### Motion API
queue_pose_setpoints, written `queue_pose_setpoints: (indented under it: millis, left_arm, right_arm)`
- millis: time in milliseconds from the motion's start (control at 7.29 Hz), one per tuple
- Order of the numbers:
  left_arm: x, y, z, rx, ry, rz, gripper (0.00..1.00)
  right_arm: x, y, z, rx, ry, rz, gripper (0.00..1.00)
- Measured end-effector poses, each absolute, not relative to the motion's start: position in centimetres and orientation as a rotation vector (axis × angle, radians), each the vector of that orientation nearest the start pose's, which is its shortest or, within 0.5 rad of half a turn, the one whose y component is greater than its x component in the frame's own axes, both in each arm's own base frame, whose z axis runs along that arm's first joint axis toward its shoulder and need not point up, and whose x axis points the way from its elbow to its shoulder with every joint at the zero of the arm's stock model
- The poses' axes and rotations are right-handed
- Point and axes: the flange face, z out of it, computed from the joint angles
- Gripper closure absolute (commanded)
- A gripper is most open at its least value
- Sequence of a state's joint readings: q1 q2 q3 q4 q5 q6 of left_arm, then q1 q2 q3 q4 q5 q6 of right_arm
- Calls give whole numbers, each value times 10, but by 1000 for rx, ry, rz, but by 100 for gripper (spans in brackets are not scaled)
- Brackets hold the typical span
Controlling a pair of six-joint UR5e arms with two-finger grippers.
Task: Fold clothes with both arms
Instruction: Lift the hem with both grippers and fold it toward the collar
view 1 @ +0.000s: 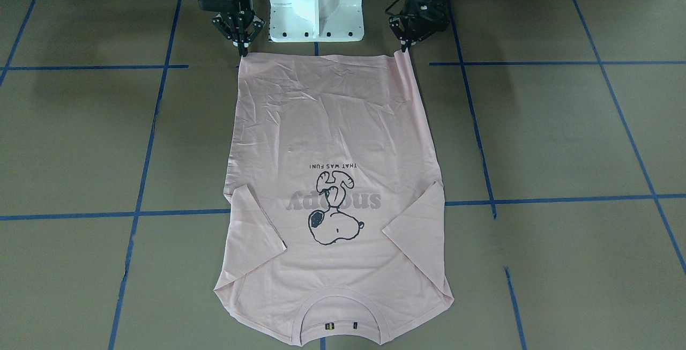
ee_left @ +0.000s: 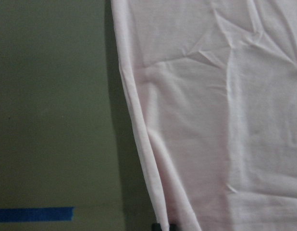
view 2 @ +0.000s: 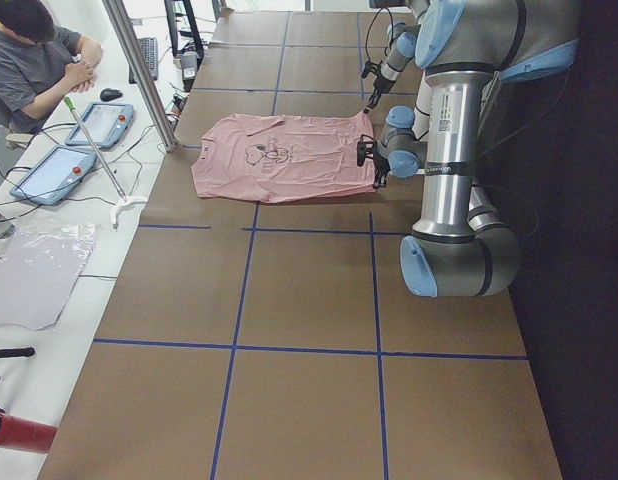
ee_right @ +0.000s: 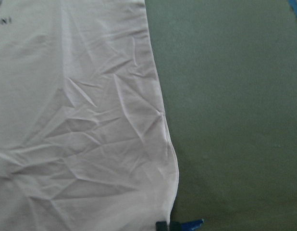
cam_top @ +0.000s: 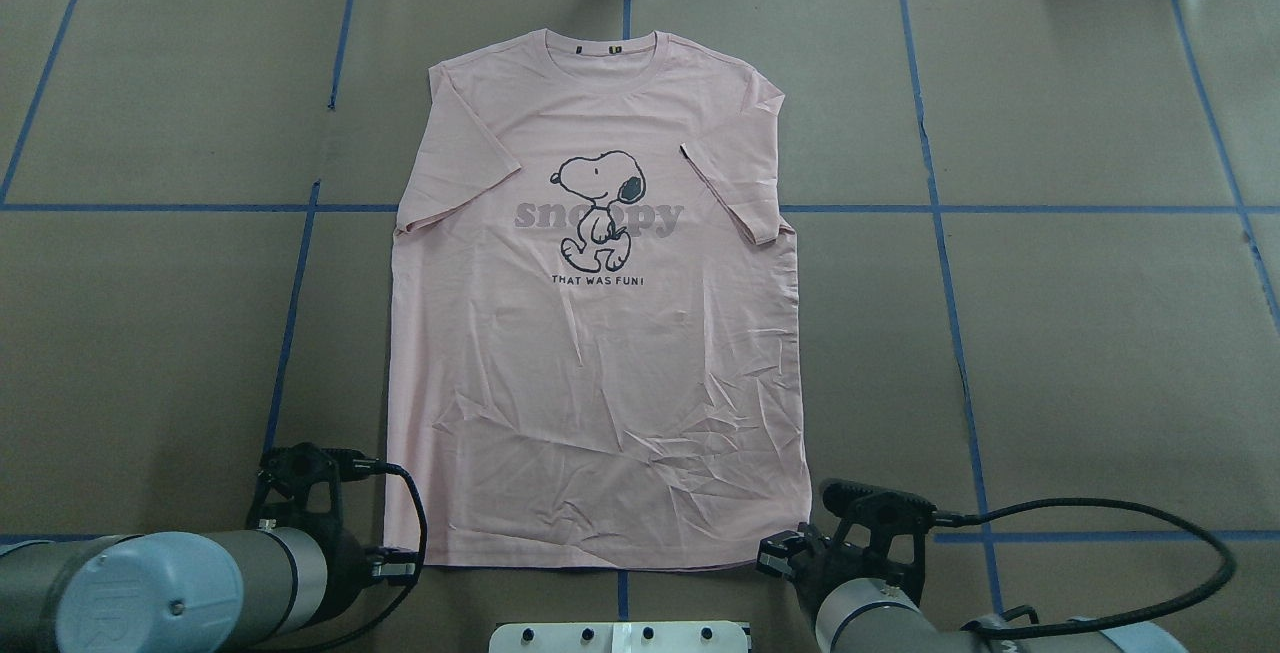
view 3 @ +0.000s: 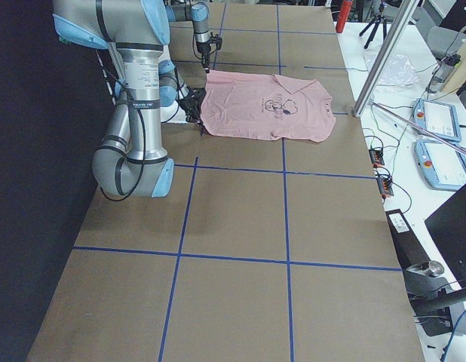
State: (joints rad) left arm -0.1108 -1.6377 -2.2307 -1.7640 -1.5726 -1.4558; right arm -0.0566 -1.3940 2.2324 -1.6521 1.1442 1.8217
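Note:
The pale pink T-shirt [view 1: 332,125] lies flat and print-up on the brown table, collar far from the robot, both sleeves folded in over the chest. My left gripper [view 1: 403,47] is shut on the hem corner nearest it, which is lifted slightly into a fold. My right gripper [view 1: 243,51] is shut on the other hem corner. In the overhead view the left gripper [cam_top: 398,565] and right gripper [cam_top: 778,555] flank the T-shirt [cam_top: 600,383] at its near edge. In each wrist view the side seam [ee_left: 139,144] [ee_right: 163,125] runs down to the fingertips.
The white pedestal base [view 1: 316,1] stands between the arms, just behind the hem. Blue tape lines [view 1: 139,213] grid the brown table. A seated person [view 2: 34,60] and control tablets [view 2: 59,170] are at a side bench beyond a metal post [view 2: 139,70].

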Motion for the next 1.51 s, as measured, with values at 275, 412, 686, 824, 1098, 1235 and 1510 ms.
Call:
queue_pose_setpoints:
  millis: [275,412,686,824,1098,1235,1510]
  left_arm:
    - [372,-190,231,73,963,54,100]
    - [338,-207,198,78,996,74,100]
    - [313,-246,163,150,1000,125,100]
    - [319,-280,163,197,958,126,100]
    - [337,-380,171,283,845,99,100]
    - [343,-427,182,313,810,81,100]
    - [364,-499,214,352,788,47,100]
  right_arm:
    - [-393,-158,227,231,-836,314,100]
    - [-346,-166,202,182,-840,304,100]
    - [-316,-188,178,168,-836,246,100]
    - [-324,-212,170,214,-815,227,100]
    - [-350,-301,172,282,-743,249,100]
    - [-362,-357,183,299,-734,272,100]
    - [-390,-474,222,347,-718,327,100]
